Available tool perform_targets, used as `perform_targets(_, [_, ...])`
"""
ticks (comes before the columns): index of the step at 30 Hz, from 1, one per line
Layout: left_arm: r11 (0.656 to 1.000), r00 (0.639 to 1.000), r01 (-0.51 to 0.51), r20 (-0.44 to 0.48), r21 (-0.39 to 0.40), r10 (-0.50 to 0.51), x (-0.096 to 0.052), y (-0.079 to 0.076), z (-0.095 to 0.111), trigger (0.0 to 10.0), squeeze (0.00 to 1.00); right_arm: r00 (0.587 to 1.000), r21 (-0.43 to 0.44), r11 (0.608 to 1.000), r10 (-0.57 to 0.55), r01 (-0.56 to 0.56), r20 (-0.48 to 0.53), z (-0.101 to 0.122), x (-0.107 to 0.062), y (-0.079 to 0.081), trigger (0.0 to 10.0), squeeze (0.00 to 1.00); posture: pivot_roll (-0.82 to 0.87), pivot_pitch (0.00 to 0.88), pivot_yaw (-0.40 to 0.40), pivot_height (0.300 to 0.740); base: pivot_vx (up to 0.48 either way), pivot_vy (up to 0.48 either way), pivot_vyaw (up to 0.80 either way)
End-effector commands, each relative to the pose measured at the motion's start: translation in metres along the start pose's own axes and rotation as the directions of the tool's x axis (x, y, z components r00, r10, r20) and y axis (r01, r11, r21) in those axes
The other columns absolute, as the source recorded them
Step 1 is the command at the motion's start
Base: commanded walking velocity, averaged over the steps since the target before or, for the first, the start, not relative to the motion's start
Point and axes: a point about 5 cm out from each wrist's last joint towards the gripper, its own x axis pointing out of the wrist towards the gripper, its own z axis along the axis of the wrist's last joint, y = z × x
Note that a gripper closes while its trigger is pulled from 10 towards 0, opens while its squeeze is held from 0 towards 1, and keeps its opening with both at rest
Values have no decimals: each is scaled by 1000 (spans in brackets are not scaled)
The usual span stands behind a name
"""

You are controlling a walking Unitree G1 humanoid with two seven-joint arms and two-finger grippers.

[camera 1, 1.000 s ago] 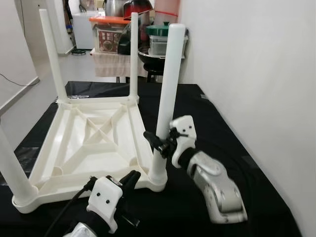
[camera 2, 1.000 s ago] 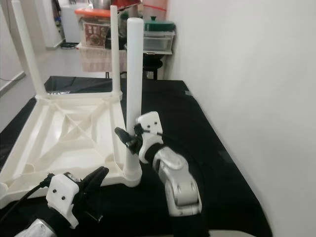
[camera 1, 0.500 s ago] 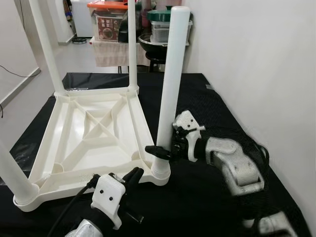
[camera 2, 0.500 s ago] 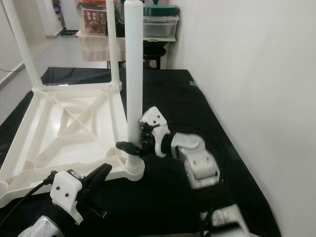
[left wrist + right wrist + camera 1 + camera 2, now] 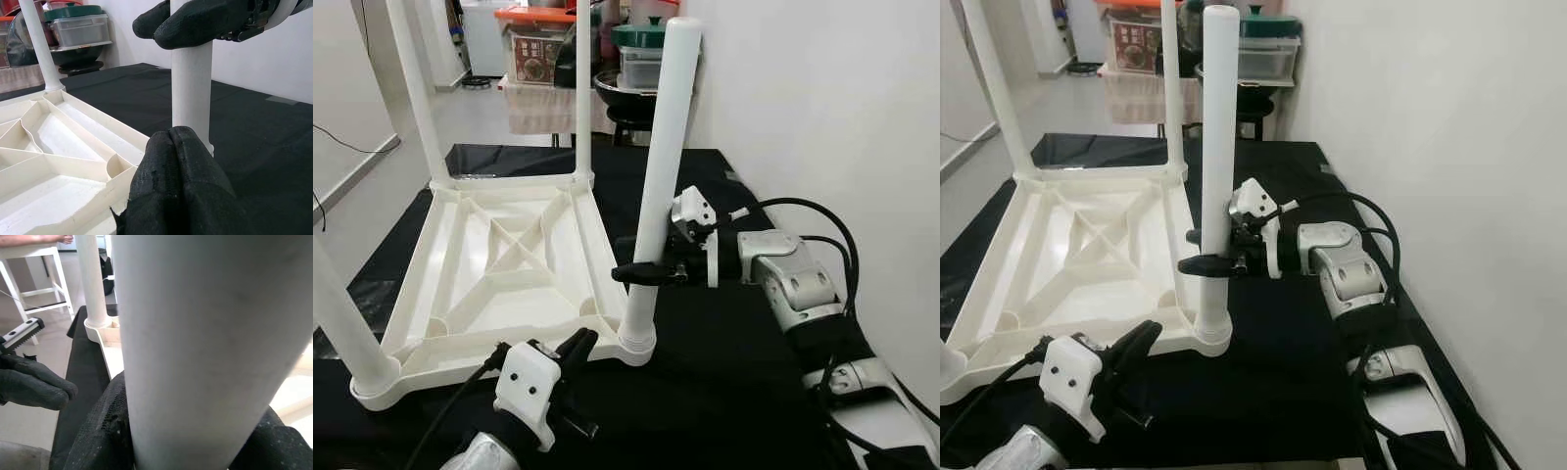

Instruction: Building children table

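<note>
The white plastic children's table [image 5: 499, 264] lies upside down on a black cloth, its legs pointing up. My right gripper [image 5: 642, 273] is shut on the near right leg [image 5: 658, 166], a short way above its socket [image 5: 636, 345] at the table's corner. The leg leans slightly to the right. In the right wrist view the leg [image 5: 210, 333] stands close between the black fingers [image 5: 105, 431]. My left gripper [image 5: 574, 350] hovers low in front of that corner, shut on nothing, its fingertips [image 5: 178, 166] just short of the leg's base.
A white wall runs along the right. Storage boxes [image 5: 536, 59] and a lidded pot [image 5: 641, 44] stand at the back beyond the cloth. Three other legs [image 5: 582, 98] rise from the table's remaining corners. My right arm's cable [image 5: 822, 245] loops beside the wall.
My right forearm has swung out to the right and now lies level, still gripping the leg. The camera has shifted. The left gripper has stayed low by the corner.
</note>
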Motion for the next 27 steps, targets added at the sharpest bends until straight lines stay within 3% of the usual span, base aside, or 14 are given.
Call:
perform_targets(1, [1000, 1000, 1, -22, -21, -1, 0, -1, -5, 10000, 0, 1000, 0, 1000, 1, -1, -15, -5, -3, -2, 0, 0, 45, 0, -95, 740, 0, 0, 0])
perform_targets(8, [1000, 1000, 1, -23, -22, -1, 0, -1, -5, 10000, 0, 1000, 31, 999, -10, 10, -13, -16, -8, -2, 0, 0, 52, 0, -93, 740, 0, 0, 0])
perform_targets(10, [1000, 1000, 1, -23, -23, -1, -1, -2, -4, 10000, 0, 995, 73, 994, -74, 78, -65, -36, -18, 1, 0, 0, 40, 0, -94, 740, 0, 0, 0])
perform_targets(11, [1000, 1000, 1, -23, -23, -2, -1, -2, -4, 10000, 0, 981, 92, 982, -151, 162, -122, -50, -17, 6, 0, 0, 39, 0, -109, 740, 0, 0, 0])
perform_targets(13, [1000, 1000, 1, -23, -23, -2, -1, -1, -4, 10000, 0, 966, 98, 971, -202, 220, -160, -59, -16, 10, 0, 0, 39, 0, -109, 740, 0, 0, 0])
perform_targets(14, [1000, 1000, 1, -22, -23, -2, -2, -1, -3, 10000, 0, 865, 169, 854, -458, 492, -205, -76, -2, 17, 0, 0, 42, 5, -118, 740, 0, 0, 0])
perform_targets(15, [1000, 1000, 1, -21, -23, -1, -3, -1, -2, 10000, 0, 755, 220, 727, -587, 651, -292, -93, 7, 35, 0, 0, 46, 16, -117, 740, 0, 0, 0])
perform_targets(16, [1000, 1000, 0, -21, -23, -1, -3, 0, -2, 10000, 0, 700, 235, 663, -634, 711, -330, -100, 15, 52, 0, 0, 47, 17, -114, 740, 0, 0, 0])
perform_targets(17, [1000, 1000, 0, -21, -23, -1, -3, 0, -2, 10000, 0, 700, 235, 663, -634, 711, -330, -100, 15, 52, 0, 0, 47, 17, -114, 740, 0, 0, 0])
perform_targets(18, [1000, 1000, -1, -22, -22, 0, -4, 0, -2, 10000, 0, 660, 244, 615, -669, 750, -343, -101, 21, 66, 0, 0, 44, 11, -105, 740, 0, 0, 0])
perform_targets(23, [1000, 1000, 0, -26, -23, 0, -4, 1, -3, 10000, 0, 661, 265, 606, -686, 750, -303, -91, 33, 72, 0, 0, 33, 0, -93, 740, 0, 0, 0])
perform_targets(25, [999, 1000, 7, -26, -39, -8, -4, 1, -4, 10000, 0, 675, 247, 628, -675, 738, -297, -87, 37, 66, 0, 0, 34, 0, -91, 740, 0, 0, 0])
perform_targets(26, [999, 1000, 9, -26, -44, -10, -4, 1, -4, 10000, 0, 678, 236, 636, -671, 735, -300, -87, 37, 64, 3255, 0, 34, 0, -91, 740, 0, 0, 0])
perform_targets(27, [999, 1000, 9, -26, -44, -10, -4, 1, -4, 10000, 0, 678, 236, 636, -671, 735, -300, -87, 37, 64, 3255, 0, 34, 0, -91, 740, 0, 0, 0])
